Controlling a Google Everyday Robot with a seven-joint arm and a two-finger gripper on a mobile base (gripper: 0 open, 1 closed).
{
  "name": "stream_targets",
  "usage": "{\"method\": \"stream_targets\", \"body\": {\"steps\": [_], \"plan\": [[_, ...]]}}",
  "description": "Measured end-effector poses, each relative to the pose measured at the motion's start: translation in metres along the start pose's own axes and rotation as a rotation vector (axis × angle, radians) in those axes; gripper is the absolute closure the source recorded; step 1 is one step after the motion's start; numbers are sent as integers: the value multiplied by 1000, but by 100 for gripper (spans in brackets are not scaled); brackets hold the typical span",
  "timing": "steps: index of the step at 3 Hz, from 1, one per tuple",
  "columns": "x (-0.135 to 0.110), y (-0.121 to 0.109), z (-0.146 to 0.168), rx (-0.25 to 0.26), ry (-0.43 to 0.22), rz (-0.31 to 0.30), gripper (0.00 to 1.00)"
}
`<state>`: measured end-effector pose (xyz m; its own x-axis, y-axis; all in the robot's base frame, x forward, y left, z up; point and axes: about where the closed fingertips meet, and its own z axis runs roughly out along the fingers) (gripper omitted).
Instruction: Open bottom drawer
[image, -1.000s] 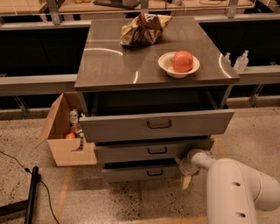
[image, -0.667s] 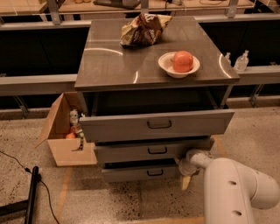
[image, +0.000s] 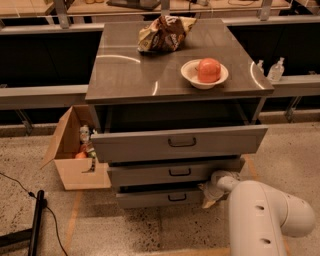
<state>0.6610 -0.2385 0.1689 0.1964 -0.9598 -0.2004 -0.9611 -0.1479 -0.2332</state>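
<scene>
The bottom drawer (image: 150, 198) is the lowest of three grey drawers in the cabinet, with a small dark bar handle (image: 176, 197) at its centre. Its front stands a little forward of the cabinet body about as far as the middle drawer, and further back than the large top drawer (image: 135, 145), which sticks out. My gripper (image: 209, 193) is at the right end of the bottom drawer front, low near the floor. My white arm (image: 265, 217) fills the lower right.
The cabinet's top (image: 125, 75) carries a bowl (image: 190, 76) with a red fruit (image: 208, 70) and a crumpled snack bag (image: 162, 32). An open cardboard box (image: 75, 172) with items stands on the floor at the left. A black stand and cable (image: 36, 220) lie at the lower left.
My arm has shifted slightly to the left. The gripper stays at the right end of the bottom drawer, and the drawers look unchanged.
</scene>
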Motion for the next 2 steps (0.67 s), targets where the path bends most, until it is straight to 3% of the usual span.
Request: {"method": "stream_targets", "body": {"steps": [1,2], "plan": [[1,3,-4,-8,5,-3,72],[0,8,-12,-25,8,-9,95]]}}
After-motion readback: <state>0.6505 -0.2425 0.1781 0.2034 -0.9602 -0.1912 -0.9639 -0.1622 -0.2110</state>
